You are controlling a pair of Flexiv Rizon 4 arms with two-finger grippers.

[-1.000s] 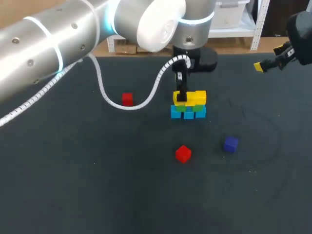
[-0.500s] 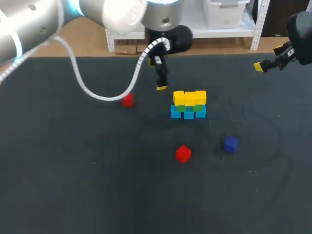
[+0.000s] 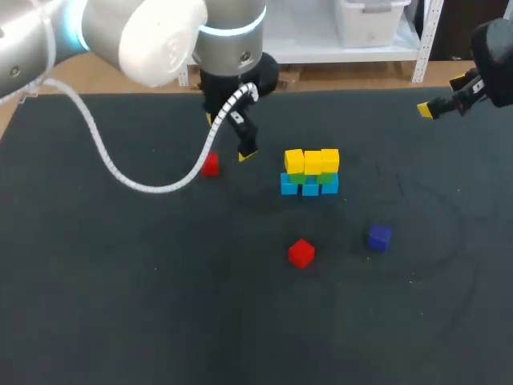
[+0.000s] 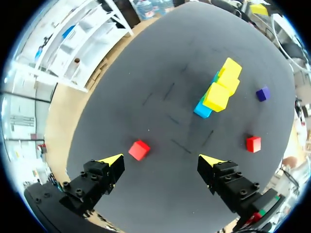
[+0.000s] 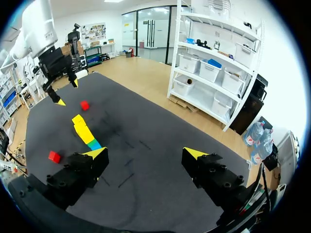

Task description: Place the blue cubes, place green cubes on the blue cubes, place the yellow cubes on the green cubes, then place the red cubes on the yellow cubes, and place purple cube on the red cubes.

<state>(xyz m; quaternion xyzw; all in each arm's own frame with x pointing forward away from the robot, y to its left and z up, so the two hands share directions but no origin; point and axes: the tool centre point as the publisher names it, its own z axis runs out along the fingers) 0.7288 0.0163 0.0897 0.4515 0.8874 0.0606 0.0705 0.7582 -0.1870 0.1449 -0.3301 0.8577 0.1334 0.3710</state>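
Head view: left gripper hangs just beside a red cube, blocky blue-green-yellow stack near its other side. Left wrist view adds: it's spread wide, empty, cube just ahead. Right wrist: right gripper also gaping, stack far ahead.

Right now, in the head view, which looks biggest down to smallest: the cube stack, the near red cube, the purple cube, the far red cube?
1. cube stack
2. near red cube and purple cube: look about alike, not ranked
3. far red cube: looks smallest, but it lies farther from the camera, so unsure
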